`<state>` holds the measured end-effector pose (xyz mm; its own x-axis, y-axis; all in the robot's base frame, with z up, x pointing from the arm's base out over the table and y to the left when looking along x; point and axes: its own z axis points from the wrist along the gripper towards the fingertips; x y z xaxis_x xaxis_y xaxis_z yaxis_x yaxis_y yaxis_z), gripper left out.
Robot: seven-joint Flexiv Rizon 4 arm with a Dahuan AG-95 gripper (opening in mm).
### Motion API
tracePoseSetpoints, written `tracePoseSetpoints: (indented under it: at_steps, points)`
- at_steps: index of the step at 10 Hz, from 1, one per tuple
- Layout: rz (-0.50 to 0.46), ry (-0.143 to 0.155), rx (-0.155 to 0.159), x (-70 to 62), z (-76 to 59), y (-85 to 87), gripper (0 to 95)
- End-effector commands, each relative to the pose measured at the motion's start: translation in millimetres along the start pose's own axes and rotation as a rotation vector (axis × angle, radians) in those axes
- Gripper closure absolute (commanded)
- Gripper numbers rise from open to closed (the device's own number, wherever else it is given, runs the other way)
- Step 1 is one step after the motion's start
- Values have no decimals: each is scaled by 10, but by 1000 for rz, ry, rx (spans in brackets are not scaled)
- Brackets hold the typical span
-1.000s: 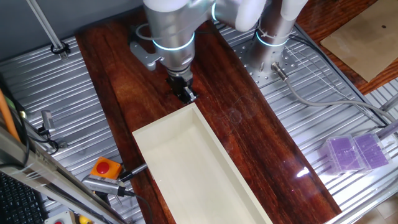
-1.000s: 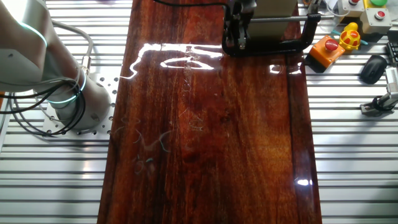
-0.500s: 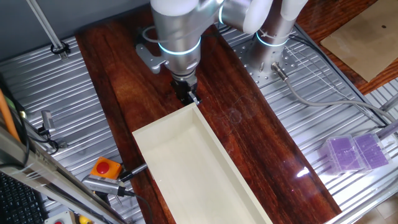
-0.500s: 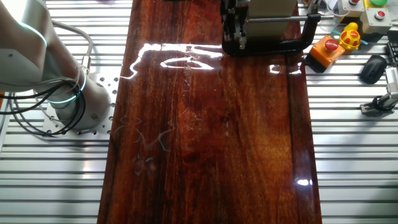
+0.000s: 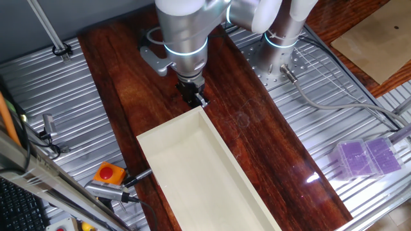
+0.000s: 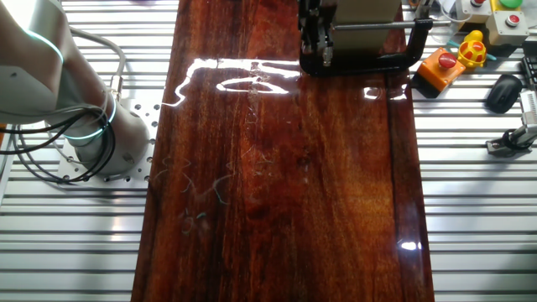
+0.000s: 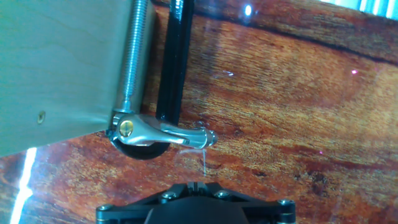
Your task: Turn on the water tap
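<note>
No clear water tap shows. A black C-clamp with a threaded silver screw grips the edge of a cream box. A small silvery lever with a brass pin sits at the end of the screw; I cannot tell whether it is the tap's handle or the clamp's. My gripper is shut and empty, its tips just short of the lever and apart from it. In one fixed view the gripper points down at the box's far corner. In the other fixed view the gripper stands beside the clamp.
The box covers the near half of the dark wooden board. An orange box with a red button and cables lie on the ribbed metal table at the left, and a purple case at the right. The arm's base stands beside the board.
The hand has shifted slightly to the right towards the box corner over the last second. It has hardly moved in the last half second. The jaws stay shut.
</note>
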<state>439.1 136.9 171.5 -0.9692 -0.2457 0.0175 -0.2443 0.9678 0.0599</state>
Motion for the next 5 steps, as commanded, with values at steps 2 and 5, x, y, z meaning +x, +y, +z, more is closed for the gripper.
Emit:
tracePoseSetpoints:
  at_steps: [2, 5]
  points:
    - [30, 0, -1, -96, -14, 37, 950]
    - [38, 1, -8, -191, -37, 85, 950]
